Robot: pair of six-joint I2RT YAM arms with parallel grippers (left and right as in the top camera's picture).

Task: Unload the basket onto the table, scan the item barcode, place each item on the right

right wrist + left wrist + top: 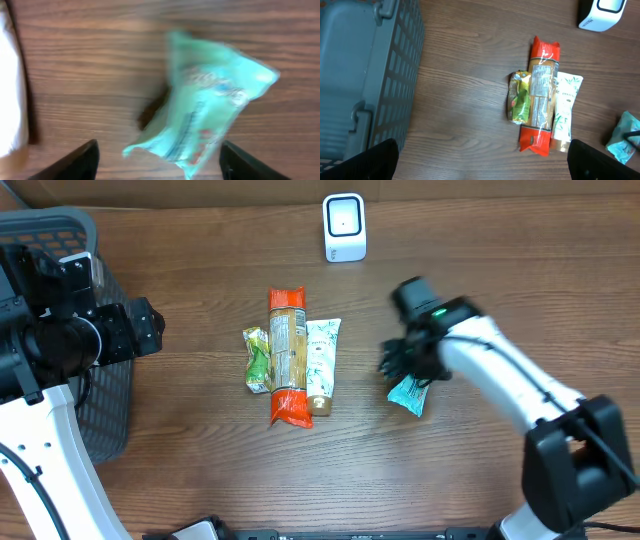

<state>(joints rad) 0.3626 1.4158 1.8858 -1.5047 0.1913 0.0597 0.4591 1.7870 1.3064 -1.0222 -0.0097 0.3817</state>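
so the teal packet (205, 100) is lying on the tabletop (200, 450), right of the middle and well apart from the scanner (345, 227), which sits at the far edge; the right pincer (405, 370) hangs right over it with its jaws spread, one finger on each side of the packet; the wrist view is blurry, so i can't tell if either finger touches the wrapper, but it looks let go, not squeezed; the print on it is too smeared to make out; the left pincer (482, 145) is over on the left side by the grey basket (365, 75), jaws wide apart and holding nothing; in the middle of the tabletop there's a row of three things lying side by side and touching: a green pouch (258, 360), a long orange pack (287, 358) and a white tube (322, 360); the orange pack is the longest and sticks out past the others at both ends; the teal packet is near that row, to the right of the tube, but not touching it
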